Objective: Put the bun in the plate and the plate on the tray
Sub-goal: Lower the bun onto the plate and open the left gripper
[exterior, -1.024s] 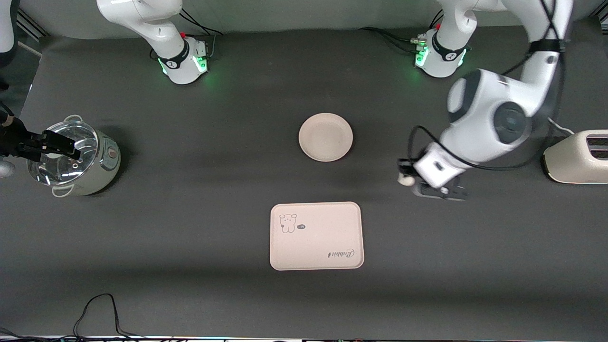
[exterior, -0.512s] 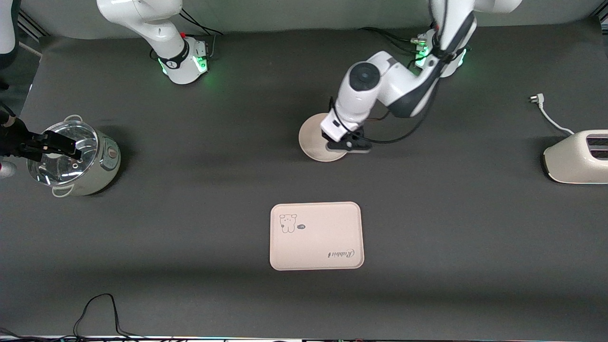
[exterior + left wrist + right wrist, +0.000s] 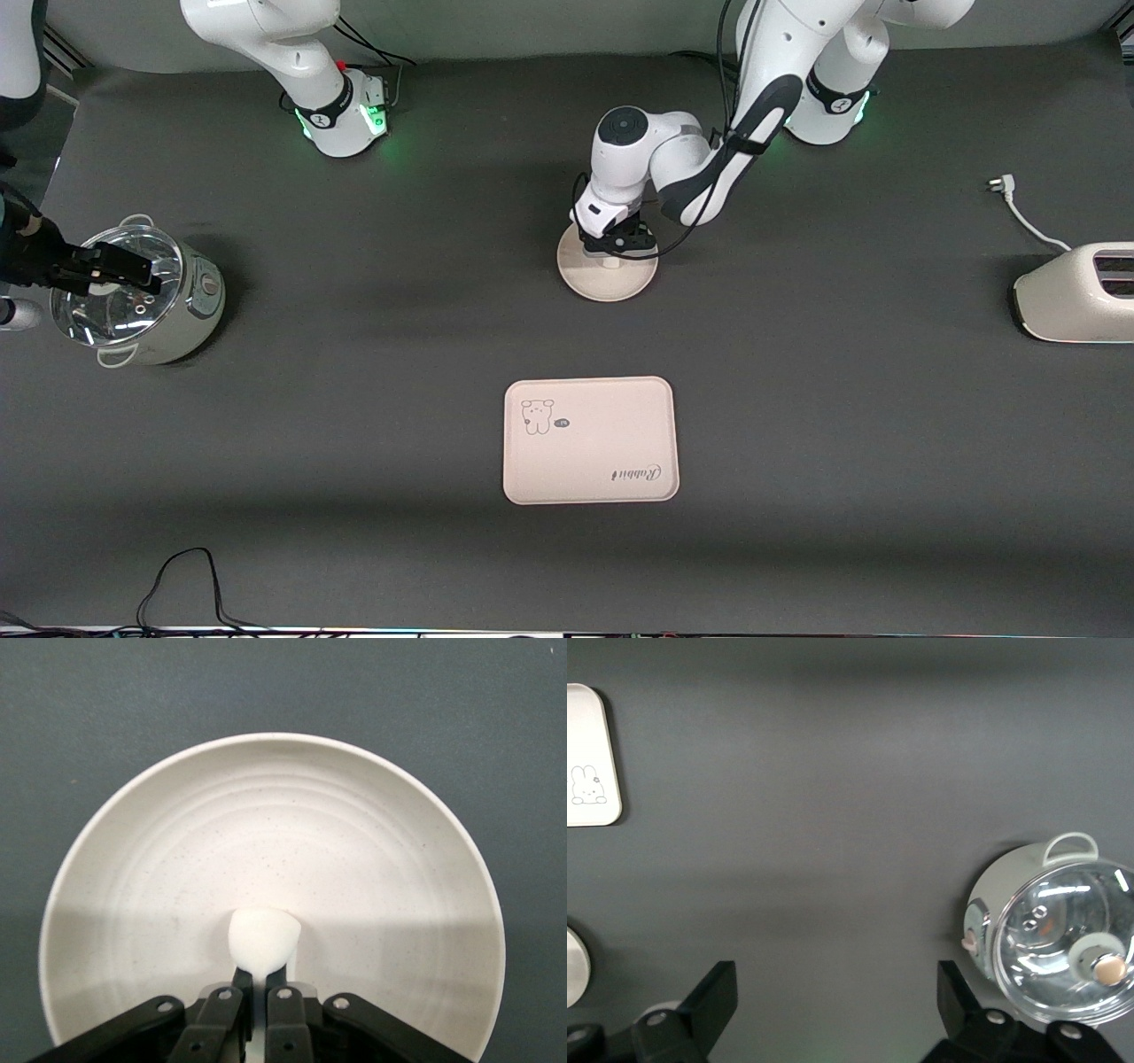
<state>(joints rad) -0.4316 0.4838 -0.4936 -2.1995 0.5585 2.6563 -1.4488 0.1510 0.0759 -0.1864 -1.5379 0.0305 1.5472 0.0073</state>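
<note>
Left gripper [image 3: 257,988] is over the plate [image 3: 620,285], jaws closed narrow on the bun [image 3: 263,941]; bun apparently not yet released. Right gripper [image 3: 833,1010] waits above the bench, jaws wide and empty. Remaining: release bun, move plate onto tray [image 3: 591,440].

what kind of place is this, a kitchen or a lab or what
Most likely a robot lab set up as a mock kitchen. Two arms stand on a dark-covered table with a pot, a toaster, a tray and a plate. The left gripper holds a bun over the plate.
</note>
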